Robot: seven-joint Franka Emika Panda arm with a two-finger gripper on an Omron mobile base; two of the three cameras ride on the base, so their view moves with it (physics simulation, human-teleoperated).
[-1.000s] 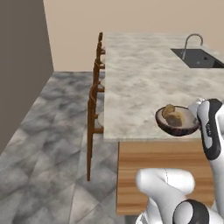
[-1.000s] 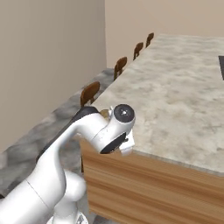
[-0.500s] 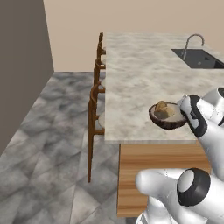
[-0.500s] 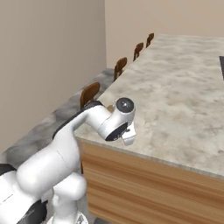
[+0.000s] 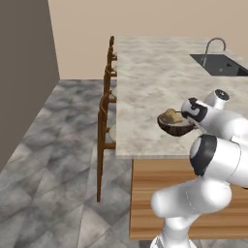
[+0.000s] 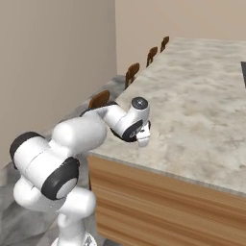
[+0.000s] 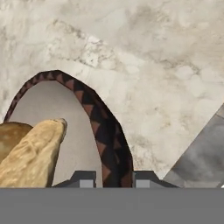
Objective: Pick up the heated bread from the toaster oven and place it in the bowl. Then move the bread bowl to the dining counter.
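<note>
Kitchen w/ beige walls, grey marbled floor [image 5: 53, 160]. The dining counter [image 5: 160, 77], a long pale marbled table on a wooden base, has wooden stools [image 5: 105, 104] along its left side and a sink [image 5: 220, 64] w/ faucet at the far right.

Step in hand, as I judge it: 2nd half of the task. The bread [image 5: 172, 116] already sits in the bowl [image 5: 175, 127], and the bowl is being carried over the near end of the table, close to its front edge. In the left base view the bowl looks just above the stone; can't tell if the bottom is touching. The gripper [image 7: 113, 181] has its jaws narrow, pinched on the bowl's dark patterned rim, one finger inside and one outside, per the hand view. Bread [image 7: 30, 153] lies in the bowl away from the grip, with bare bowl between.

Next move prob calls for: lower the bowl level onto the stone, a bit further in from the edge, then open jaws and lift straight off the rim w/o tipping it.

In the way: nothing on the stone nearby. Sink is well apart and the stools stand below table level. Main risk is the closeness of the front edge.
</note>
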